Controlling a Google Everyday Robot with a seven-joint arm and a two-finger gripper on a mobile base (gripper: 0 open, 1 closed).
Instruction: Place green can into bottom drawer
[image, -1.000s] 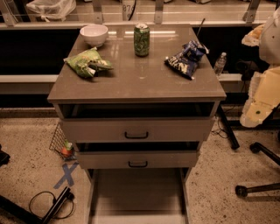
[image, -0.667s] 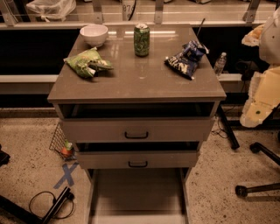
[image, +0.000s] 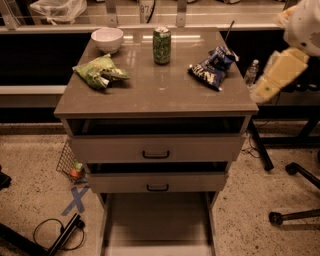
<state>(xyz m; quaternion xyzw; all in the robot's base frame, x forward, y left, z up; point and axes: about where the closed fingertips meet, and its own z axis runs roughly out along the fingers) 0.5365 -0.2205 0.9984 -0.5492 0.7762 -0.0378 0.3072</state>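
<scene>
The green can (image: 161, 46) stands upright at the back middle of the cabinet top (image: 160, 92). It has a dark green label and a silver top. The bottom drawer (image: 157, 222) is pulled out towards me, and its pale floor is bare. The two drawers above it, with black handles, are slightly open. My arm, with pale yellow and white segments, comes in from the upper right. My gripper (image: 261, 93) hangs beside the cabinet's right edge, well to the right of the can and apart from it.
A white bowl (image: 107, 39) and a green snack bag (image: 99, 71) lie on the left of the top. A blue snack bag (image: 212, 69) lies on the right. A water bottle (image: 251, 74) stands behind the right edge. Chair legs (image: 295, 215) are at the lower right. A cable (image: 55, 232) and a blue tape cross (image: 76, 200) are on the floor at the left.
My arm has moved to the left, towards the cabinet's right edge. The can, bags, bowl and drawers have not moved.
</scene>
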